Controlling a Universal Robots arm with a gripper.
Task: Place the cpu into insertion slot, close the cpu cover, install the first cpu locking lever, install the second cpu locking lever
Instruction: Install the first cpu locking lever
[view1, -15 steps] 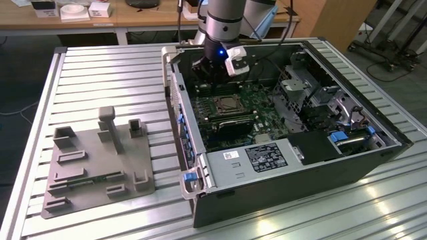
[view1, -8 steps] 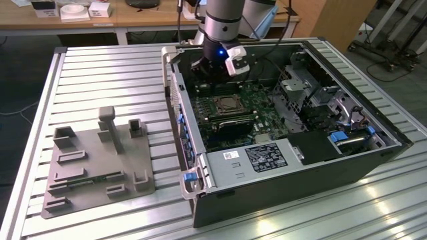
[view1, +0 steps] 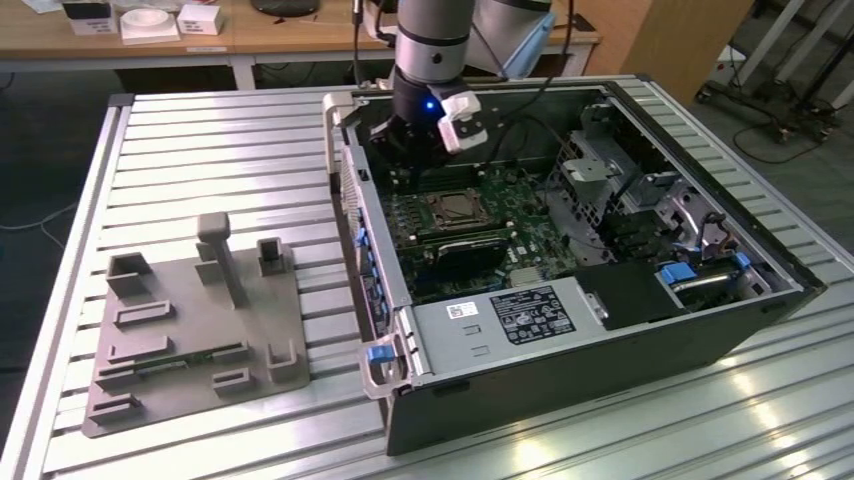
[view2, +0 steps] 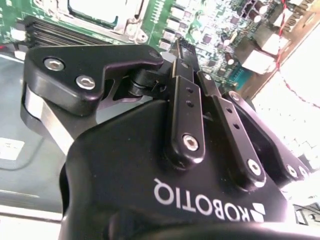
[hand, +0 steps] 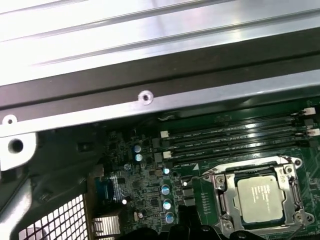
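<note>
The cpu (hand: 261, 196), a silver-grey square chip, lies flat in the insertion slot (hand: 292, 212) on the green motherboard. The cpu cover (hand: 224, 199), a silvery frame, lies down around the chip's edges. In the exterior view the cpu (view1: 457, 208) sits mid-board inside the open computer case. My gripper (view1: 411, 178) hangs just behind it, near the case's rear wall, not touching it. In the second wrist view the black gripper (view2: 177, 47) points at the board with its fingers together, holding nothing. The cpu (view2: 100, 7) shows beyond them.
Long black memory slots (hand: 235, 140) run beside the socket. A grey box with a white label (view1: 514, 315) fills the case front. A drive cage (view1: 601, 160) stands on the exterior view's right. A grey fixture plate (view1: 187, 330) lies on the slatted table outside the case.
</note>
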